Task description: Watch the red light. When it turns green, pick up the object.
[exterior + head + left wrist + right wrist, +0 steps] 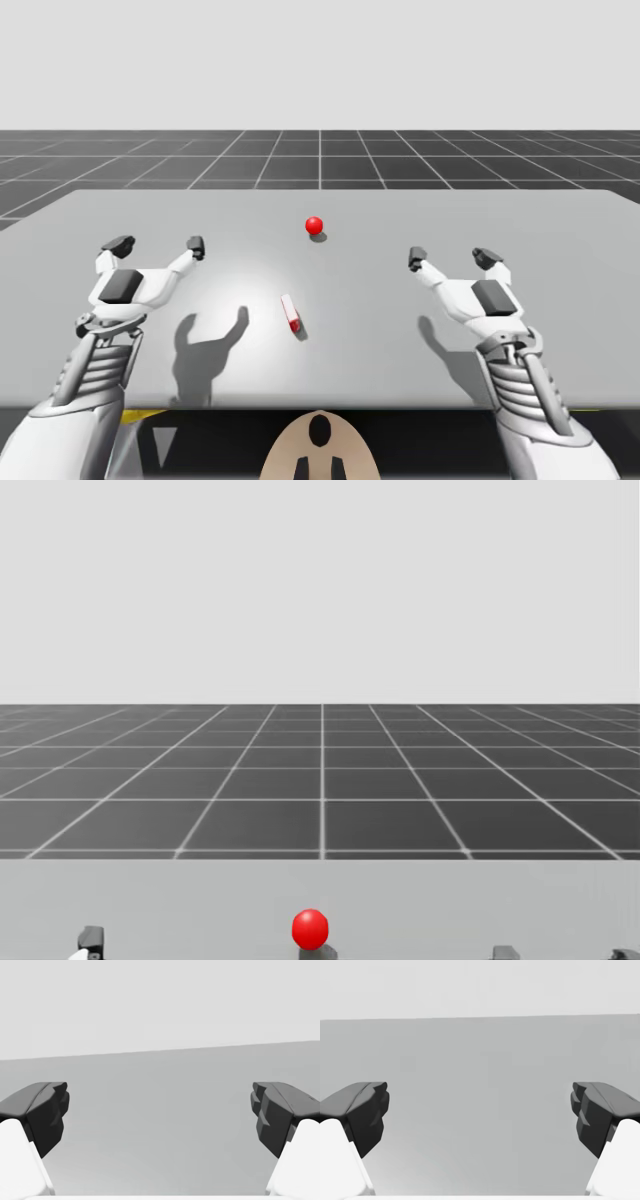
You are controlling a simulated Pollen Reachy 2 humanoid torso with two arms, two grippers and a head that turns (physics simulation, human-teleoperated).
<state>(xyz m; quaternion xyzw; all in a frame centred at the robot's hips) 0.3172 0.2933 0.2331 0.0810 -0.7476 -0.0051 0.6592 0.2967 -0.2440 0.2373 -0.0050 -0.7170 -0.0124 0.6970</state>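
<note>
**Finish Survey: Surface, Light, Stick, Pincers**

Surface: smooth, matt grey, with a soft pale sheen near the middle. Red light: glossy ball with a small highlight. White-and-red stick: smooth, plastic-looking, low gloss. Left pincer and right pincer: smooth white plastic-like shells. Fingertips: dark, matt, faceted. Ribbed wrist section: grey, metal-looking.

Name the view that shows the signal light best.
Head view: the light is largest there, plainly red. The high view shows it smaller, beyond the white-and-red stick. The wrist views look across the table.
</note>
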